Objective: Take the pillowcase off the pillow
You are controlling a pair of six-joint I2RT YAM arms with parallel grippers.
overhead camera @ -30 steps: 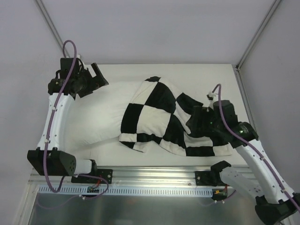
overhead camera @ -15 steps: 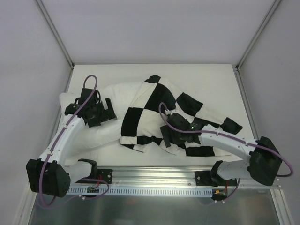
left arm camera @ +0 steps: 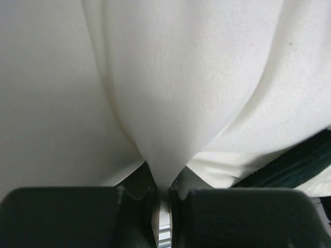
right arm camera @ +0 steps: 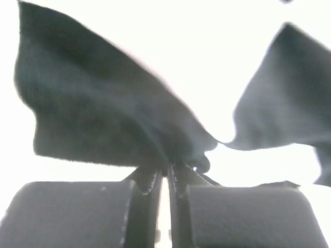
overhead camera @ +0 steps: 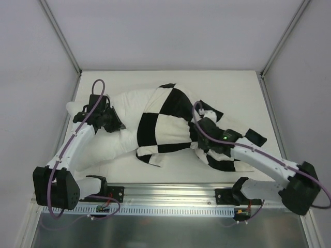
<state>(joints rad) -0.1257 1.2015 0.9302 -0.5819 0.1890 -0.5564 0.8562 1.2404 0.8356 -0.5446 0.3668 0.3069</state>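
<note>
1. Pale grey walls (overhead camera: 155,31) enclosed a white bench (overhead camera: 232,88), seen from above. The left arm (overhead camera: 67,150) and the right arm (overhead camera: 264,163), both white, reached in from the near edge.
2. The pillow (overhead camera: 126,106), plump and plain white, lay across the left half of the bench with its left end bare.
3. The pillowcase (overhead camera: 170,116), in big black-and-white checks, covered the pillow's right end. From there it trailed, crumpled, over the bench towards the near right.
4. The left tool (overhead camera: 115,125) was down on the bare white part of the pillow, just left of the pillowcase's edge. Its wrist camera showed the two fingers (left arm camera: 62,217) clamped tight on a raised fold of the white pillow fabric. A dark strip of cloth crossed the lower right corner of that view.
5. The right tool (overhead camera: 199,139) was down on the pillowcase, at the crumpled part right of the pillow. Its wrist camera showed that tool pinched together on a bunched black patch of the checked cover. The fabric was drawn to a peak at the fingertips, with bright white behind it.
</note>
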